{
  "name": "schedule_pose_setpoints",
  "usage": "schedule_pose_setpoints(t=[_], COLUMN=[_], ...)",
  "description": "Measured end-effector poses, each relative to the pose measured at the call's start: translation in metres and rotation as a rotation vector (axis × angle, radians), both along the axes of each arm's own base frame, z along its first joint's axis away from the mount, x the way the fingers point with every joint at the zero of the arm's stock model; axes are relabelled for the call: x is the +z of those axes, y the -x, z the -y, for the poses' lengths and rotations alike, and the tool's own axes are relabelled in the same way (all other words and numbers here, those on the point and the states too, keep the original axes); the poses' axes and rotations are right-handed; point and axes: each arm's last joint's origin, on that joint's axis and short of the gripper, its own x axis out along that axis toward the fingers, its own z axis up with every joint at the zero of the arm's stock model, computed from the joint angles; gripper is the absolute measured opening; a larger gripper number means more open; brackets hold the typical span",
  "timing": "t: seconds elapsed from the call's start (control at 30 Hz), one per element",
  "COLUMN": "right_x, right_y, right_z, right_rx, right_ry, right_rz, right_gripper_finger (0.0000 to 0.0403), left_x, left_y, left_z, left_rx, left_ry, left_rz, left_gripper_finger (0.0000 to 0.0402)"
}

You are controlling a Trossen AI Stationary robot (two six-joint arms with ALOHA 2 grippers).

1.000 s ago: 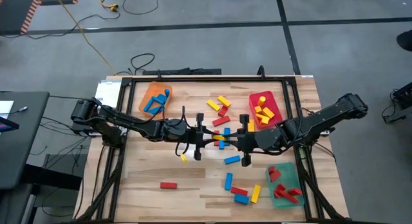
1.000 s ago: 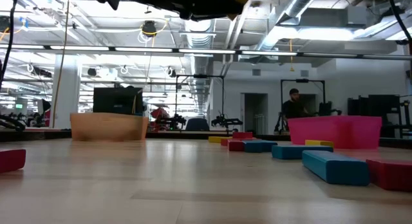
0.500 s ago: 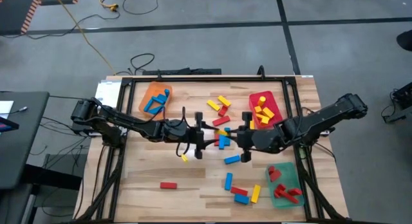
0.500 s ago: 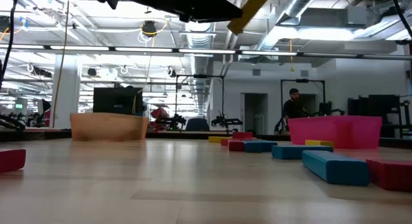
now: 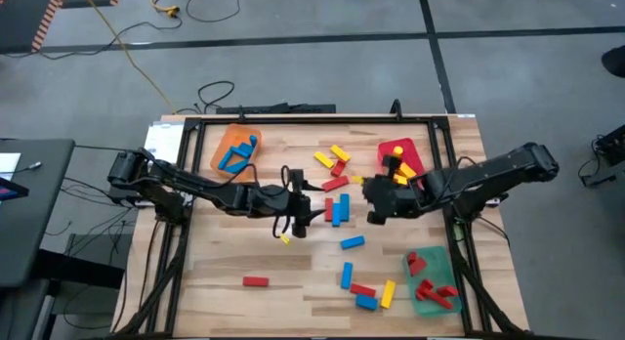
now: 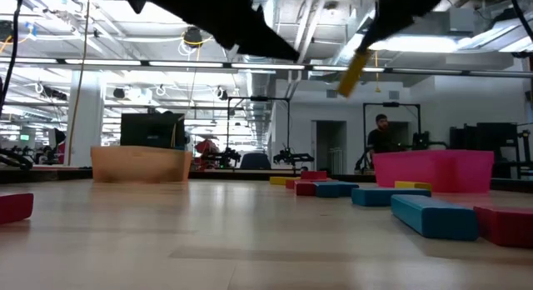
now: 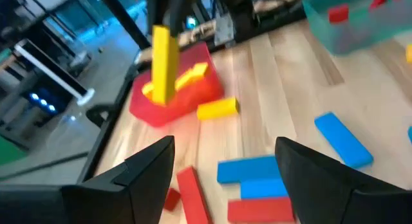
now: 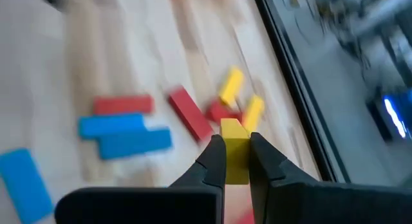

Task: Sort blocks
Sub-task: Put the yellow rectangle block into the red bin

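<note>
- The right gripper (image 8: pixel 237 154) was clamped on a yellow block (image 8: pixel 235 147), carried in the air just short of the red tray (image 5: pixel 415 161), which already held yellow pieces.
- The step looked like delivery; next it probably needed to reach over that tray and let go.
- The left gripper (image 7: pixel 222 163) hung nearby, fingers apart, empty (blue and red blocks below it).
- Remaining blocks (image 5: pixel 352 241) lay scattered on the wooden table (image 5: pixel 225 262).
- Beyond was a bright workshop with a distant person (image 6: pixel 381 138).

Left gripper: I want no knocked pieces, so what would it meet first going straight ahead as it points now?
Probably the right gripper or its arm, across from the open left gripper, before the red tray; depth is uncertain.
</note>
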Motion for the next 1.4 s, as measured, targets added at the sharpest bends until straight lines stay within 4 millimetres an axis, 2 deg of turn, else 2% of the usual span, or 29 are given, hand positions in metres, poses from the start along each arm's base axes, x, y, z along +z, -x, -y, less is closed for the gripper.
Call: schedule_pose_setpoints(t=[0.37, 0.57, 0.83, 1.1, 1.23, 1.4], right_x=[-0.013, -0.016, -0.045, -0.07, -0.072, -0.073], right_y=[0.027, 0.037, 0.052, 0.062, 0.064, 0.063], right_z=[0.053, 0.076, 0.109, 0.13, 0.137, 0.14], right_rx=[-0.368, -0.5, -0.621, -0.653, -0.658, -0.657], right_ry=[-0.033, -0.084, -0.3, -0.382, -0.394, -0.412], right_rz=[-0.241, -0.301, -0.416, -0.431, -0.415, -0.4], right_gripper_finger=[0.004, 0.0042, 0.0043, 0.0045, 0.0067, 0.0126], left_x=[-0.017, -0.029, -0.038, -0.041, -0.045, -0.048], left_y=[0.008, 0.017, 0.029, 0.041, 0.049, 0.065], left_z=[0.003, 0.012, 0.034, 0.063, 0.072, 0.081], left_rx=[-0.01, -0.059, -0.142, -0.25, -0.258, -0.222], left_ry=[0.072, 0.147, 0.174, 0.136, 0.14, 0.175], left_rz=[-0.181, -0.312, -0.452, -0.511, -0.568, -0.672], left_gripper_finger=[0.0265, 0.0265, 0.0265, 0.0265, 0.0265, 0.0265])
